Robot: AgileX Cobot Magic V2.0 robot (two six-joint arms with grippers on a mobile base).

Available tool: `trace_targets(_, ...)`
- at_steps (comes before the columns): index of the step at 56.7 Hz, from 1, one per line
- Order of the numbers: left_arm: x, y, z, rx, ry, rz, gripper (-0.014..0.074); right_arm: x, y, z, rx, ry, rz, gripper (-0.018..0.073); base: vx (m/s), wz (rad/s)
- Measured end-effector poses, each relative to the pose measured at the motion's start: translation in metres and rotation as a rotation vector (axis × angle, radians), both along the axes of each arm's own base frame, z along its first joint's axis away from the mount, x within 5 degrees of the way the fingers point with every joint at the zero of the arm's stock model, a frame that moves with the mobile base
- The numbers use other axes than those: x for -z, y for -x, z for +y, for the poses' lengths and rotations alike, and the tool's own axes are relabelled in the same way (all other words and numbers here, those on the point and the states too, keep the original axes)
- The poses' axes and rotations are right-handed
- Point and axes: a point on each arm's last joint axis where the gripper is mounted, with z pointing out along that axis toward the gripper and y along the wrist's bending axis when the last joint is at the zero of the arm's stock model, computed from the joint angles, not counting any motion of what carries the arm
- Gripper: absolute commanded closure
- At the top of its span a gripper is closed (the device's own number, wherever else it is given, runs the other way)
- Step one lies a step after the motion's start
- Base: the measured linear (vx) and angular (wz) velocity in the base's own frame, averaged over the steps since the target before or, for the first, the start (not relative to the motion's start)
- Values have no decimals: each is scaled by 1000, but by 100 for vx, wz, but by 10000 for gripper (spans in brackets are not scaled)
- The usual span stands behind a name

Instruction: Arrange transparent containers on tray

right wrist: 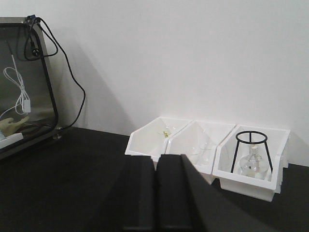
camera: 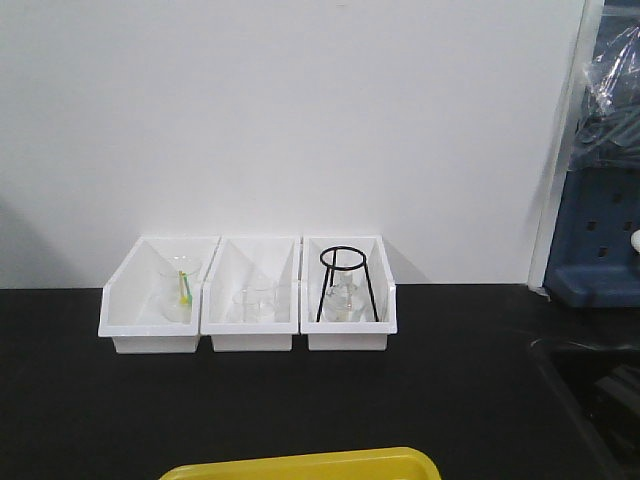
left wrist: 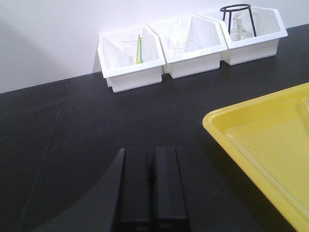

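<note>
The yellow tray lies at the table's near edge; its corner sits right of my left gripper. A thin clear tube, one of the transparent containers here, stands in the middle white bin. I cannot make it out in the front view. My left gripper is shut with nothing in it, low over the black table. My right gripper is also shut and empty, and it points at the bins. Only my right gripper shows in the front view.
Three white bins stand in a row against the back wall. The left one holds a beaker with a yellow-green stick, the middle a beaker, the right a black ring stand over a flask. A metal-framed box with cables stands far left.
</note>
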Motion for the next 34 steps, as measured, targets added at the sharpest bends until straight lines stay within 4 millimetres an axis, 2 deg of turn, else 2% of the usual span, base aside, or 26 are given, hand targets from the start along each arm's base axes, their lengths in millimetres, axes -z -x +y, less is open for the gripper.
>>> trace_targets(8,0,0,0,0,0,0,600,-4,-3,-4,46,-89,0,572,0,0)
trace_targets(15,0,0,0,0,0,0,600,-2,-19,-13,207,-118,30,572,0,0)
trace_targets(24,0,0,0,0,0,0,600,25,-36,-24,393,32,244,572,0,0)
trace_targets(31,0,0,0,0,0,0,600,47,-33,-21,350,225,397,572,0,0)
trace_targets(34,0,0,0,0,0,0,600,54,-29,-21,317,268,385,572,0,0)
